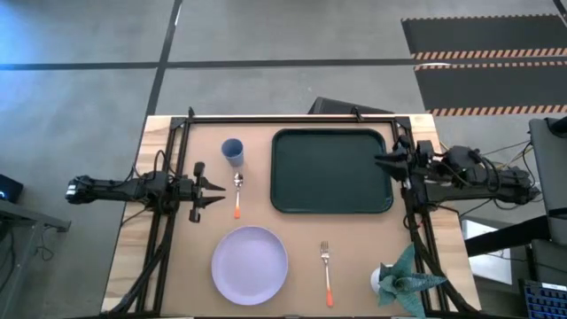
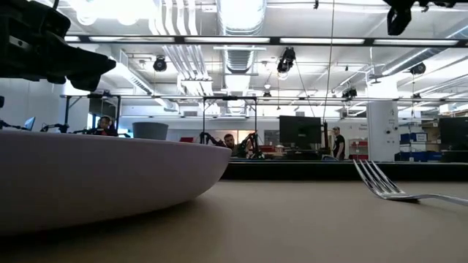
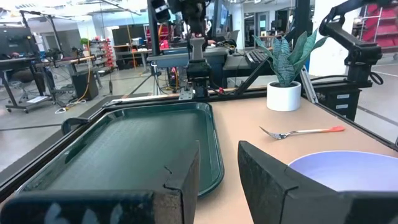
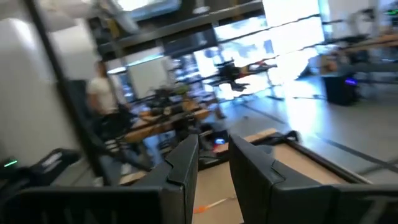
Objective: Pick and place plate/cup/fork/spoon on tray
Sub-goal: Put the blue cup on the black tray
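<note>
- The tray (image 1: 332, 171) lies at the far middle of the table, nothing on it; every piece of tableware is on bare wood, so by my judgement the task has not yet begun and the step in hand is the first reach.
- The plate (image 1: 250, 265) sits at the near edge, left of centre, well apart from the tray. It is flat and wide, so a good grasp probably takes its rim from the side, not from above (the low view shows how shallow that rim is).
- The left gripper (image 1: 211, 190) hovers at the table's left side, just beside the spoon, its fingers spread with a clear gap in the high view. It is the nearer arm for spoon, cup and plate.
- The right gripper (image 1: 383, 160) hangs at the tray's right edge; the left wrist view shows it from far off, and I cannot tell how its jaws stand.
- The cup (image 1: 232, 151) stands upright at the far left, just beside the tray's left edge and beyond the spoon. A grip around its wall should lift it straight.
- The fork (image 1: 326, 270) lies near the front, right of the plate, tines pointing toward the tray. It suits the right arm.
- The spoon (image 1: 237, 194) lies between cup and plate, bowl toward the far side. Pinching across the orange handle seems safest, coming straight down so it does not skid.
</note>
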Tool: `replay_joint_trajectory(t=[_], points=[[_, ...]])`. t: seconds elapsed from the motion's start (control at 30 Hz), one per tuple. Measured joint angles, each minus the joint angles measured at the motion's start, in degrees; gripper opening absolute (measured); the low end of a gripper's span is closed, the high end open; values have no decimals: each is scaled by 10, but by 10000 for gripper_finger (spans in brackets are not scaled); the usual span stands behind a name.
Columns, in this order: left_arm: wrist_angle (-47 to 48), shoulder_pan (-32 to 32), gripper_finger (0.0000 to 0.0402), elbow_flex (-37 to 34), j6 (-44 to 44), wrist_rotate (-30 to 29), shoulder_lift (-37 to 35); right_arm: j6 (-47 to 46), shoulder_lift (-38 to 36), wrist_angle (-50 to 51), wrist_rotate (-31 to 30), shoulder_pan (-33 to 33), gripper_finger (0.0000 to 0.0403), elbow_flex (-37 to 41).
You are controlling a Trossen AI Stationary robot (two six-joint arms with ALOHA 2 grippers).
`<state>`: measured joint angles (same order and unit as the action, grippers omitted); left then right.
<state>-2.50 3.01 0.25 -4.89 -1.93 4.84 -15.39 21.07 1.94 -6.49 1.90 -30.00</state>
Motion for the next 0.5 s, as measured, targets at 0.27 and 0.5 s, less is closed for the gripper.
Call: replay_joint_trajectory(t=[0.27, 0.5], points=[[-5, 0, 93, 0, 1, 0, 0, 39, 91, 4, -26, 0, 79, -67], [-171, 0, 93, 0, 76, -64, 0, 60, 128, 8, -26, 0, 79, -101]])
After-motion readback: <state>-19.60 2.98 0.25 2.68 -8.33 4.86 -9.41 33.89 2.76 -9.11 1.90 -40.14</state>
